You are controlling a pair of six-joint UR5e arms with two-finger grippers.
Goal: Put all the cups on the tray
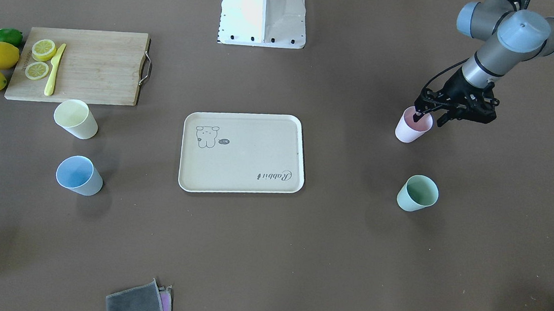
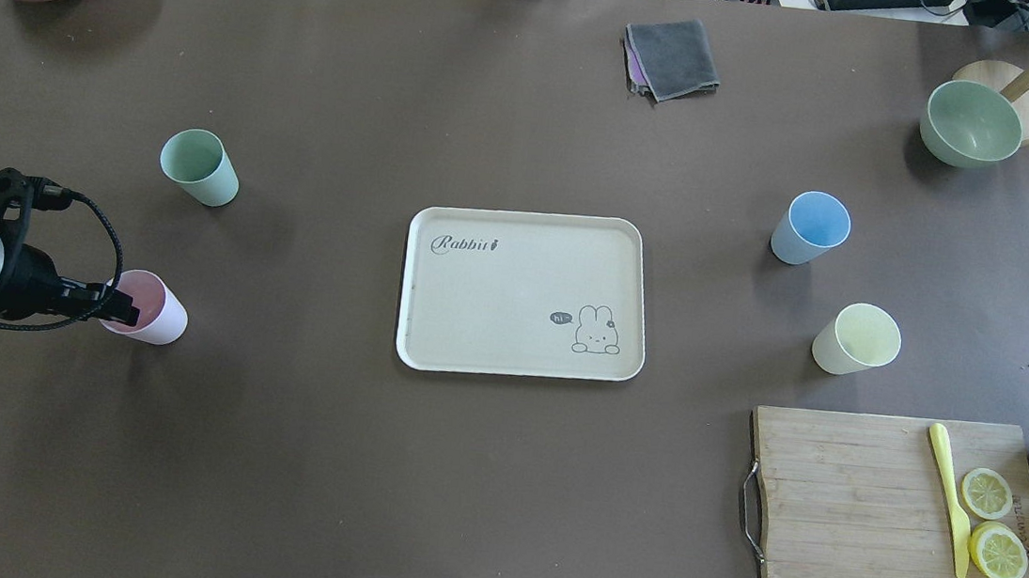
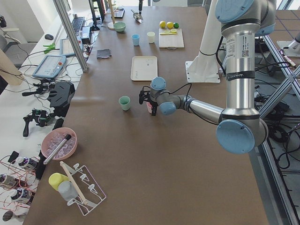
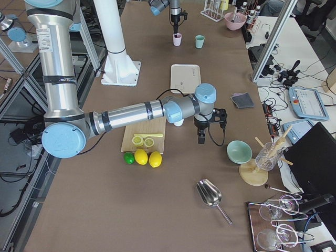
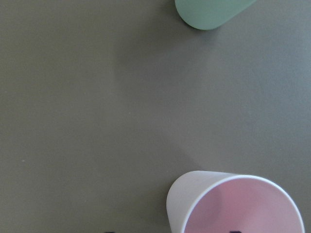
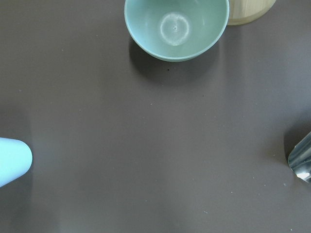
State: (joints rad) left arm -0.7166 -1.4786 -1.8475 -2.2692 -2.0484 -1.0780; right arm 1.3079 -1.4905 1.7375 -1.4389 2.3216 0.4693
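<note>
Rim of the pink cup [image 1: 410,131] is straddled by the left gripper [image 1: 428,120], spread wide, with one finger inside. The right gripper [image 4: 201,136] is wide open.

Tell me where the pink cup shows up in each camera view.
Front-facing: pink cup, upper right.
Overhead: cup at left, below mid-height.
Exterior left: cup at centre, small.
Exterior right: cup at top centre.
Left wrist: cup at bottom right.
Right wrist: not in it.
Landmark: the mint green cup stands near it in those five views.
</note>
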